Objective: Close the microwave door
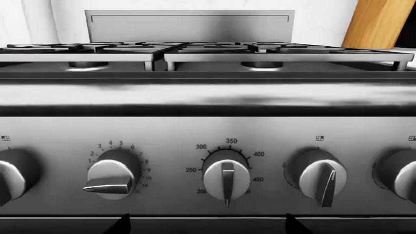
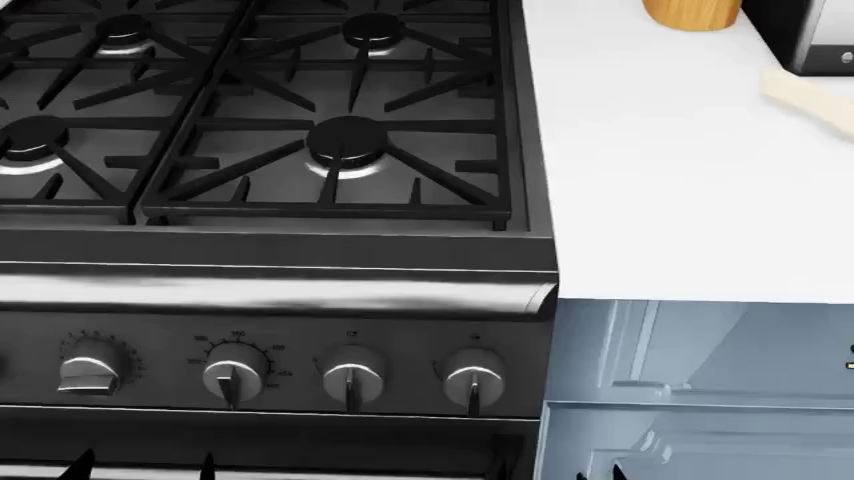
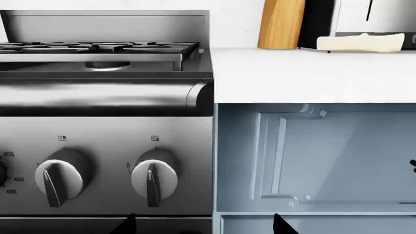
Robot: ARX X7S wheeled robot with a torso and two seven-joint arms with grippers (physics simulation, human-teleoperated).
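Head view, stove (image 2: 267,150) left, white counter (image 2: 667,180) right, microwave door perhaps hidden, gripper states unclear.

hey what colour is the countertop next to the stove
White. The countertop shows best in the head view, right of the stove.

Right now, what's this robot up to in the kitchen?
Nothing is being handled yet. Both arms are low in front of the stove, near its knobs. The left gripper and right gripper are open and empty. The microwave door it should close is out of view, untouched.
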